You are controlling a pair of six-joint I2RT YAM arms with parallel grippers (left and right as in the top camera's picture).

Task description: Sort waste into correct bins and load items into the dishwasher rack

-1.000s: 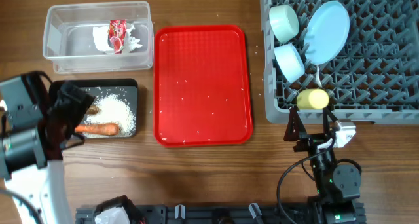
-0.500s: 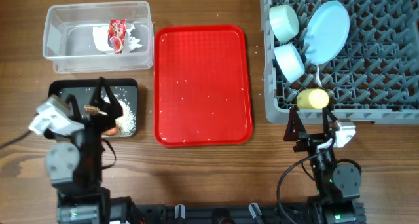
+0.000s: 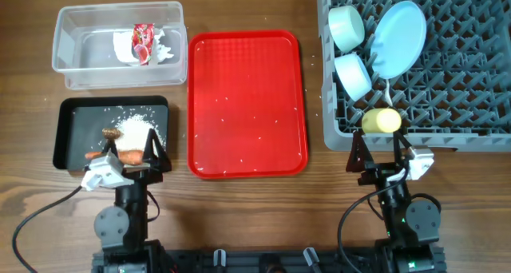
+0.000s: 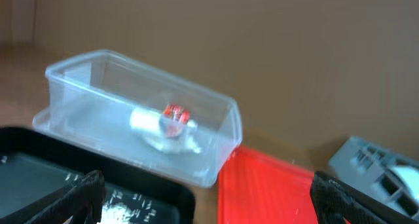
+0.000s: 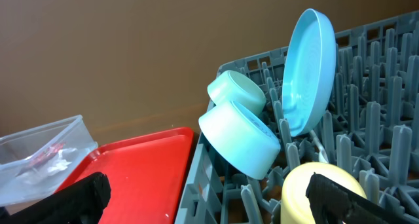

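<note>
The clear tub holds the red snack wrapper and white tissue; both show in the left wrist view. The black tray holds rice, the carrot and a brown scrap. The grey rack holds the blue plate, two bowls, the yellow cup and the white spoon. My left gripper is open and empty at the black tray's front edge. My right gripper is open and empty before the rack.
A flat red serving tray lies between the bins and the rack, with a few rice grains on it. Both arm bases stand at the table's front edge.
The left arm has swung from the far left down to the front, before the black tray. The carrot and rice now show uncovered in the tray. The right arm has not moved.
</note>
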